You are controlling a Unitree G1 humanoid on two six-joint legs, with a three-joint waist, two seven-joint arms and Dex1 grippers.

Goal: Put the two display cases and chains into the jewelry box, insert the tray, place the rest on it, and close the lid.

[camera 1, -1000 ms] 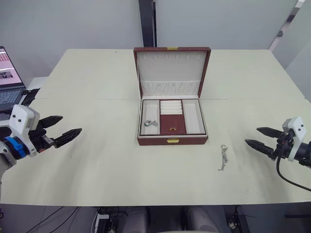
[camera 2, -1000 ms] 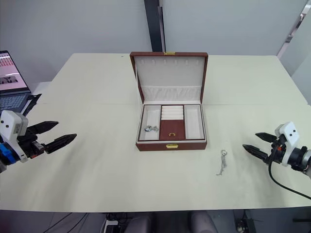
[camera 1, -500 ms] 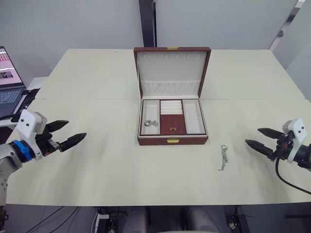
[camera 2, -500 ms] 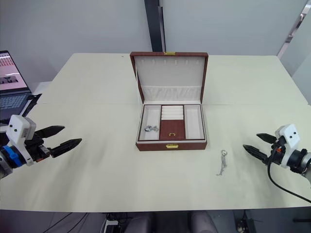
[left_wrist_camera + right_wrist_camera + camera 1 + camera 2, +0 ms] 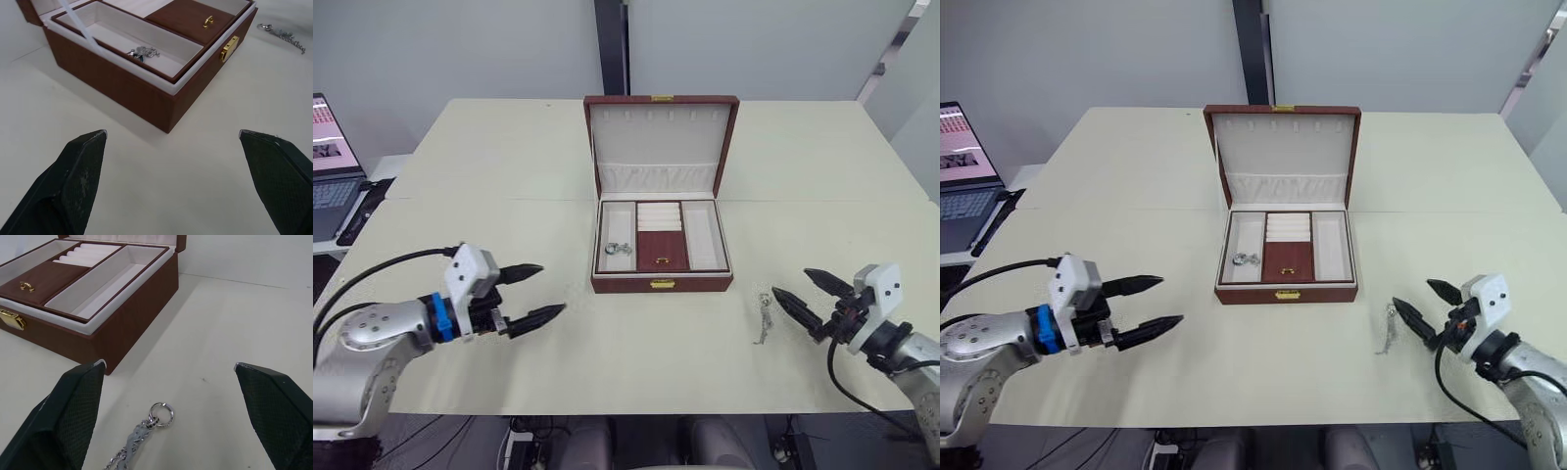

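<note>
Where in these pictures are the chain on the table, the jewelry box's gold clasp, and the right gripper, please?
chain point(image 5: 142, 435), right wrist view, on its twisted links just below the ring.
gold clasp point(image 5: 662, 284), left eye view, on the latch at the middle of the box's front wall.
right gripper point(image 5: 795, 292), left eye view, midway between its open fingertips.

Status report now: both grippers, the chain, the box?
Left gripper, right gripper open, empty. Chain on table, nothing blocking. Jewelry box open, tray in.

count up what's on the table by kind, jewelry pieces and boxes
jewelry box: 1, lid open, tray in
silver jewelry pieces: 2, one in the box's left compartment, one chain on the table right of the box
total: 3
</note>
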